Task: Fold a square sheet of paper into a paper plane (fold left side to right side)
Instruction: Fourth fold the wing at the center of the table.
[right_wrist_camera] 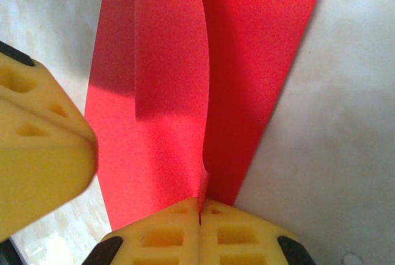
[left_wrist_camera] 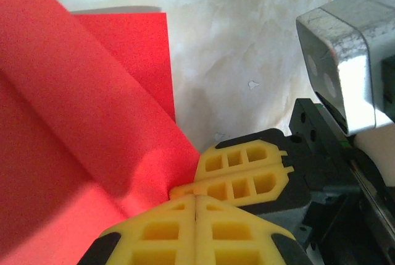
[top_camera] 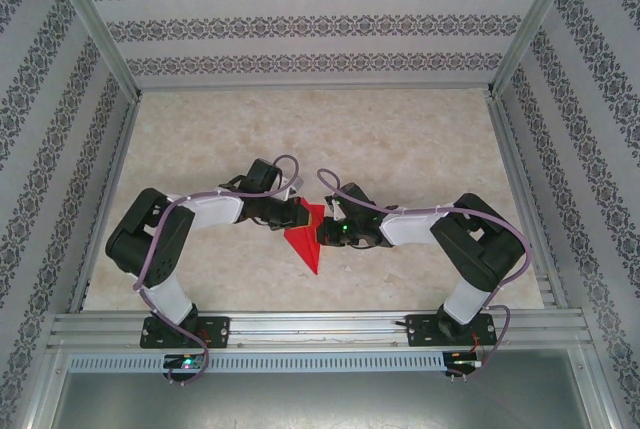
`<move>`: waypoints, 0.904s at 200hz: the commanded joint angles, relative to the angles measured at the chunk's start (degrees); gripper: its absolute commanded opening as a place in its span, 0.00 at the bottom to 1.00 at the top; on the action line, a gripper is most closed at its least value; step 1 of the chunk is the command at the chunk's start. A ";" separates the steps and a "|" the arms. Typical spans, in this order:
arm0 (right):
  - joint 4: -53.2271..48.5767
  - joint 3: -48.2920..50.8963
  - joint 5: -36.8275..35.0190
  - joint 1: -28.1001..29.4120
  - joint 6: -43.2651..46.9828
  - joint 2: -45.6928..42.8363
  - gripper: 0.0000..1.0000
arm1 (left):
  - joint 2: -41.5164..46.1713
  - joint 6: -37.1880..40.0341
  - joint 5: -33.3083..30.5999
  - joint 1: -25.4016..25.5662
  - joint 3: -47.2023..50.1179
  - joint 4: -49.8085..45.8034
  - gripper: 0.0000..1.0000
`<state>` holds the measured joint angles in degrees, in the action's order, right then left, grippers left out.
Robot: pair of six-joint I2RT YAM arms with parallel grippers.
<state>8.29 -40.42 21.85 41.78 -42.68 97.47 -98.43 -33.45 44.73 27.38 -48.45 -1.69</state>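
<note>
Got the red sheet (top_camera: 307, 241) mid-table (top_camera: 420, 149), between the two arms. Folded down to a narrow wedge, point toward the near edge, wide end up where the wrists meet. Plain bright red, no marks.

Top view: gives outline and placement, no crease detail.

Right wrist view: adds a long straight crease down the sheet, plus a raised, slightly curved fold running straight into the seam of the right end effector (right_wrist_camera: 199, 214). Yellow pads pressed together there, pinching that raised fold. Also catches one yellow finger (right_wrist_camera: 37, 154) of the other arm, just beside the sheet's edge.

Left wrist view: shows overlapping layers, with a squared corner of the lower layer flat on the table and shadow under the upper one. Left end effector (left_wrist_camera: 195, 206) pressed together too, tips right at the sheet's edge and up against the right one's fingers (left_wrist_camera: 241, 181). Can't tell whether any paper is caught in it.
</note>
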 commanded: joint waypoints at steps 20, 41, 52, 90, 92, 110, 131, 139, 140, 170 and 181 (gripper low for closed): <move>-7.66 0.43 -4.07 0.41 1.76 2.64 0.00 | -3.69 0.39 1.27 1.02 -2.85 1.63 0.00; -8.02 0.35 -4.00 0.46 1.88 2.72 0.00 | -5.16 1.30 -0.41 1.00 -3.23 0.21 0.00; -8.29 0.26 -4.09 0.41 1.98 2.72 0.00 | -5.81 1.84 -1.27 1.02 -3.22 -0.46 0.00; -9.25 0.00 -4.29 0.41 2.33 2.72 0.00 | -7.34 3.19 -4.19 0.99 -3.19 -2.33 0.00; -9.38 -0.01 -4.27 0.42 2.33 2.72 0.00 | -7.38 3.21 -4.34 1.03 -3.16 -2.43 0.00; -9.94 -0.18 -4.27 0.41 2.63 2.77 0.00 | -7.88 3.61 -5.24 1.00 -3.03 -3.03 0.00; -10.49 -0.27 -4.20 0.46 2.94 2.68 0.00 | -8.09 3.90 -6.03 0.93 -2.43 -3.13 0.00; -10.56 -0.27 -4.14 0.41 2.93 2.56 0.00 | -8.27 3.99 -6.14 0.98 -2.22 -3.07 0.00; -10.53 -0.27 -4.11 0.41 2.94 2.55 0.00 | -8.27 4.00 -6.15 0.95 -2.20 -3.10 0.00; -10.47 -0.61 -3.49 0.41 2.87 1.55 0.02 | -8.64 4.01 -6.39 0.96 -0.92 -2.56 0.00; -10.45 -0.86 -3.18 0.33 2.95 0.92 0.04 | -8.83 4.10 -6.58 0.96 -0.62 -2.56 0.00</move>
<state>5.50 -41.95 21.67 41.78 -41.12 97.78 -105.38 -31.42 41.85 27.81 -50.61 -1.91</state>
